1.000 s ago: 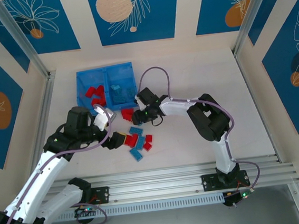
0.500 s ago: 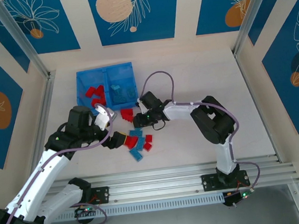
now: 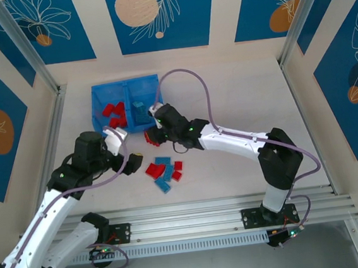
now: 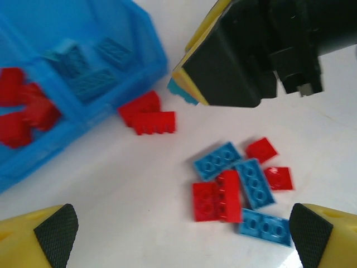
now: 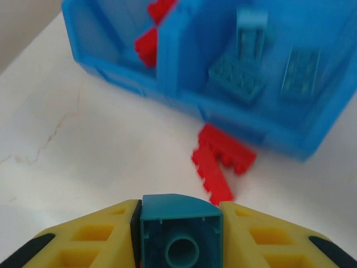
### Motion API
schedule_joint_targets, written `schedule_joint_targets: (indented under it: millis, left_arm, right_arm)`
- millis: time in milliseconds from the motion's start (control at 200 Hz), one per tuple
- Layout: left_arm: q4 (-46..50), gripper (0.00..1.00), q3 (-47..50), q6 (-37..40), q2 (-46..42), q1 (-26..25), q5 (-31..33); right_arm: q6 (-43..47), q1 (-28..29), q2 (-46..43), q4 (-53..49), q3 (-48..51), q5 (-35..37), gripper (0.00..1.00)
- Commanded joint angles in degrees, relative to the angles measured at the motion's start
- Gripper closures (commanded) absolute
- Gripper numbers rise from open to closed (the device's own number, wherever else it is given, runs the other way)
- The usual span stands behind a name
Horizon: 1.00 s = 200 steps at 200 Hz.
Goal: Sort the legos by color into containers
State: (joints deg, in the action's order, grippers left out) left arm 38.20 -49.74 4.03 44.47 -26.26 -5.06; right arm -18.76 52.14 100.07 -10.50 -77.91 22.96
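Note:
My right gripper (image 5: 179, 245) is shut on a teal lego (image 5: 179, 231) and hovers just short of the blue containers (image 5: 312, 128), close to their near wall. From above, the right gripper (image 3: 156, 127) is at the tray's near right corner. The left compartment (image 3: 98, 104) holds red legos (image 3: 113, 112), the right one teal legos (image 3: 140, 110). Two red legos (image 5: 220, 159) lie on the table beside the tray. My left gripper (image 4: 181, 240) is open above a loose pile of red legos (image 4: 218, 198) and blue legos (image 4: 254, 181).
The loose pile (image 3: 166, 171) lies in the middle of the white table, between the two arms. A purple cable (image 3: 193, 82) loops over the right arm to the right of the tray. Walls with metal posts (image 3: 46, 77) close in the table's sides.
My right gripper closed on the teal lego at the pile and carried it up toward the tray's near right corner. My left gripper drew back slightly to the left, still open.

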Motion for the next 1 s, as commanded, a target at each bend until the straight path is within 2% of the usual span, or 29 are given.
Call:
schedule_joint_targets:
  millis: [0,160,390,550,705,830,910,995]
  left_arm:
    - [-1.46,0.00,1.42,-2.18,-2.86,0.58,12.14]
    - [-1.15,0.00,1.92,-2.25,-4.53,0.79,16.98]
    - [-1.45,0.00,2.19,-2.19,-4.94,1.34,17.54]
    - [-1.55,0.00,2.24,-2.27,-5.09,1.59,17.26]
    - [-1.80,0.00,2.44,-2.27,-5.09,1.83,17.54]
    - [-2.07,0.00,2.58,-2.23,-4.55,2.09,17.05]
    - [-2.07,0.00,2.63,-2.27,-3.82,2.19,16.87]
    - [-2.29,0.00,2.78,-2.34,-2.54,2.35,16.30]
  right_arm:
    - [11.05,-0.55,6.46,-0.33,-9.44,15.30,0.62]
    - [15.95,-2.84,19.27,-3.68,-25.35,15.07,0.62]
    - [14.98,-4.49,33.32,-8.39,-42.35,10.71,0.61]
    - [14.71,-4.59,39.17,-14.73,-53.29,11.20,0.47]
    - [14.77,-4.50,36.81,-16.28,-53.90,11.81,0.44]
    - [13.44,-4.51,30.20,-16.21,-48.36,10.88,0.44]
    - [11.61,-4.50,23.55,-15.92,-42.17,8.23,0.44]
    - [9.33,-4.63,15.09,-16.24,-34.42,1.61,0.43]
